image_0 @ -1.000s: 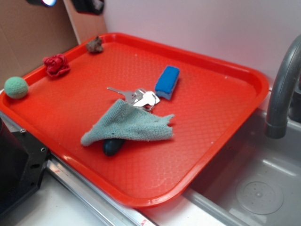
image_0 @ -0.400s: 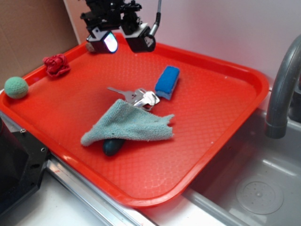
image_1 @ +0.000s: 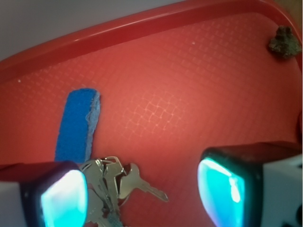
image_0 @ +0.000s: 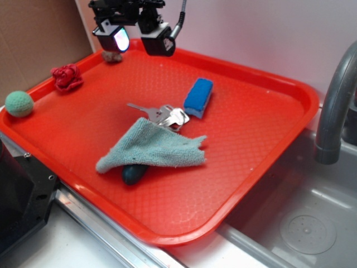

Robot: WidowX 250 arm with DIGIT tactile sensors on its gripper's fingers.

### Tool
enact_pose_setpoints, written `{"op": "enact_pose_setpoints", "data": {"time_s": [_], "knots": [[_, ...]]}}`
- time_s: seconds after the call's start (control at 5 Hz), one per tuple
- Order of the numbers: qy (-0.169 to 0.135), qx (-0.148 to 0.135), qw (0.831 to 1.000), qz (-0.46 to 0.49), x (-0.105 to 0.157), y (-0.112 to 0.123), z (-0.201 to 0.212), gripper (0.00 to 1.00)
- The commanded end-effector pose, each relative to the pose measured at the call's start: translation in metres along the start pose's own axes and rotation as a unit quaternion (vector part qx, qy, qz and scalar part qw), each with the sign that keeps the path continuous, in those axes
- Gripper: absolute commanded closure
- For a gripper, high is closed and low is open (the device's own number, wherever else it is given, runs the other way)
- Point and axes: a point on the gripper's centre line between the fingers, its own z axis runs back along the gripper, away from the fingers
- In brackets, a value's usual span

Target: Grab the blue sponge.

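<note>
The blue sponge (image_0: pixel 198 97) lies flat on the red tray (image_0: pixel 262 151), toward its far right part, with its long side running from near to far. Just beside its near left corner lie the keys (image_0: pixel 165 116), and in the exterior view we cannot tell if they touch it or not. In the wrist view the blue sponge (image_1: pixel 78 124) shows at the left, with the keys (image_1: pixel 113 182) just below it.

The end effector (image_0: pixel 135 39) hangs above the far left corner of the tray, well apart from the sponge. It is wide open and holds nothing; both fingers (image_1: pixel 236 182) show in the wrist view with a broad gap between them.

We judge that the step in hand is the approach. To do it well, we should bring the end effector to the right and nearer until the sponge sits in the middle between the fingers. We should then turn the wrist so that the fingers close across the short width, not along the length. The descent should be straight and low enough to take the sponge by its sides. The keys are the main risk: if one finger comes down at the near end, it may catch them. A grip at the middle or the far half seems safer. The teal cloth (image_0: pixel 153 146) is near the keys but clear of our path.
</note>
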Motion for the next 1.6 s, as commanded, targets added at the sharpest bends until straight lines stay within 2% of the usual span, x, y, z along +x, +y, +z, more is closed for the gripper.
{"op": "enact_pose_setpoints", "data": {"time_s": [0.0,0.2,0.4,0.6,0.8,1.0,1.2,1.4], "knots": [[-0.026,-0.008,1.0,-0.002,0.008,-0.008,0.017,0.0],[-0.049,-0.041,0.998,-0.029,0.016,-0.039,0.003,0.0],[-0.03,-0.034,0.999,-0.018,0.025,-0.06,-0.007,0.0],[0.004,-0.025,1.0,-0.011,0.024,-0.071,-0.027,0.0],[0.051,0.016,0.999,-0.001,0.015,-0.062,-0.044,0.0],[0.069,0.025,0.997,0.011,0.008,-0.047,-0.054,0.0],[0.083,0.026,0.996,0.0,0.01,-0.044,-0.076,0.0],[0.083,0.023,0.996,-0.013,0.021,-0.053,-0.09,0.0]]}}
